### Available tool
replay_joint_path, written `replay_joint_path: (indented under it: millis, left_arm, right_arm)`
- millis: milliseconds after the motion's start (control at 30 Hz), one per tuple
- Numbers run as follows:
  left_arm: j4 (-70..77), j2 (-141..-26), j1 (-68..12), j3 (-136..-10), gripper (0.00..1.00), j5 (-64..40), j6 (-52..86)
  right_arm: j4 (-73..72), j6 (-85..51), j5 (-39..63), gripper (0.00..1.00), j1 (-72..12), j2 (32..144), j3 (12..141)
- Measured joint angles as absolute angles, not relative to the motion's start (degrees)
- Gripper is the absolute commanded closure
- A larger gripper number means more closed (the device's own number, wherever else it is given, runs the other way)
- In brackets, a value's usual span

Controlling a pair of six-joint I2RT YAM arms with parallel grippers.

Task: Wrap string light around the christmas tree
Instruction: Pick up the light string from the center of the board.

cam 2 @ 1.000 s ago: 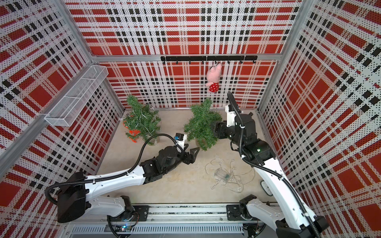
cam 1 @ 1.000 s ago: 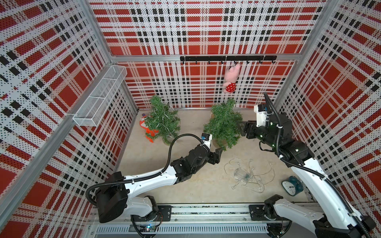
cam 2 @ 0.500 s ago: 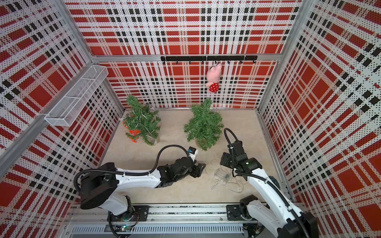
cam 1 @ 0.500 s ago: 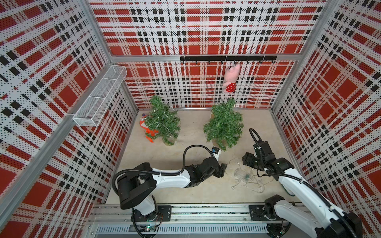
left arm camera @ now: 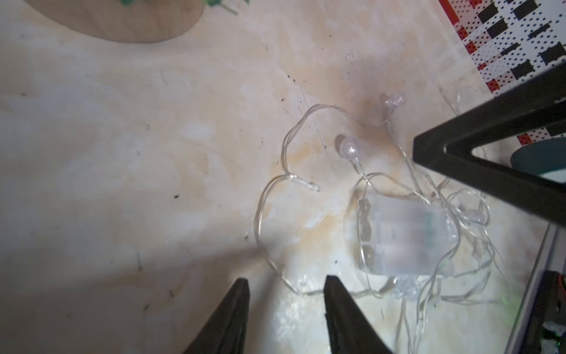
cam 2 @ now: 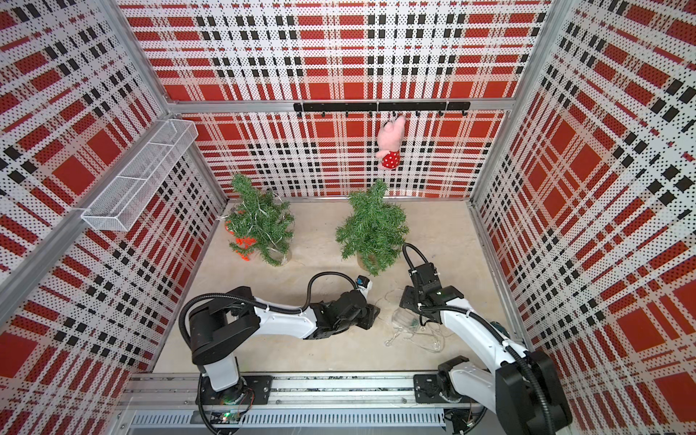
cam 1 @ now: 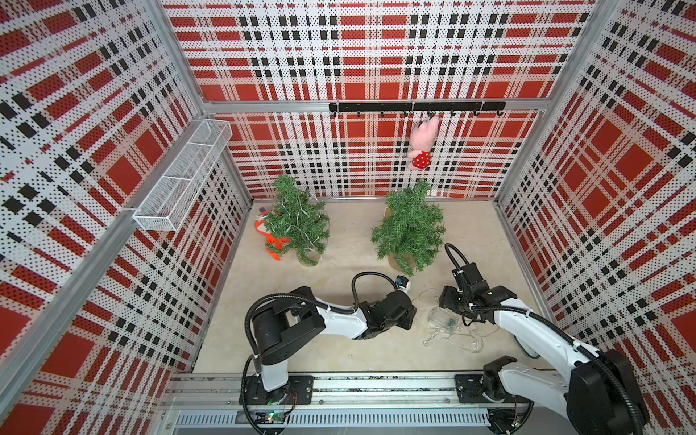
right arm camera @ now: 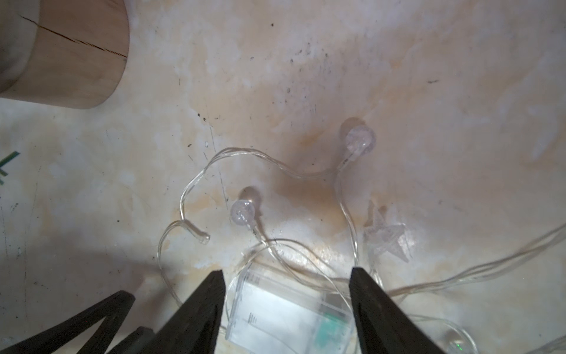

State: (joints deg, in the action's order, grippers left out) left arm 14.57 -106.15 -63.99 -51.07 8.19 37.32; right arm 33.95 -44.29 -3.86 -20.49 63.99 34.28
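The string light (cam 1: 454, 333) (cam 2: 414, 335) lies in a loose clear tangle on the floor at the front right, with its clear battery box (cam 1: 443, 320) (right arm camera: 284, 312) in it. The bare christmas tree (cam 1: 408, 226) (cam 2: 373, 228) stands just behind, on a wooden base (right arm camera: 70, 61). My left gripper (left arm camera: 286, 279) (cam 1: 412, 314) is low beside the tangle, open, with a loop of wire (left arm camera: 294, 288) lying between its fingertips. My right gripper (right arm camera: 287, 271) (cam 1: 446, 307) is open with its fingers on either side of the battery box; I cannot tell whether they touch it.
A second tree (cam 1: 297, 222), wound with a string light, stands at the back left with an orange object (cam 1: 271, 241) beside it. A pink plush (cam 1: 423, 143) hangs from the hook rail. A wire basket (cam 1: 184, 177) is on the left wall. A teal object (cam 2: 497, 327) lies under my right arm.
Both arms have dropped from beside the bare tree to the string light on the floor. The left jaws have narrowed around a wire loop.
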Motion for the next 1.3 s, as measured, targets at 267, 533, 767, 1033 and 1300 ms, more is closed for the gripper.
replay_joint_path:
  millis: [267,533,767,1033,1300]
  left_arm:
    - [5.74,-112.44,-65.73,-61.76,0.67,12.91,38.74]
    - [-4.84,-115.81,-68.14,-67.9,0.7,20.25,38.59]
    - [-10.57,-111.79,-68.58,-66.13,0.61,22.76,39.11]
    - [-11.57,-111.39,-67.16,-66.94,0.55,21.69,40.23]
    - [-12.27,-114.48,-66.24,-69.95,0.64,19.73,40.47]
  right_arm:
    - [32.53,-44.4,-4.16,0.3,-20.25,60.31,34.28]
    - [32.34,-42.89,-4.56,0.31,-19.57,58.11,34.28]
    - [29.19,-42.61,-2.57,0.31,-19.55,58.52,33.87]
    - [26.92,-41.36,-1.06,0.31,-19.49,59.68,33.76]
    - [25.61,-40.69,-0.91,0.31,-19.46,59.22,31.81]
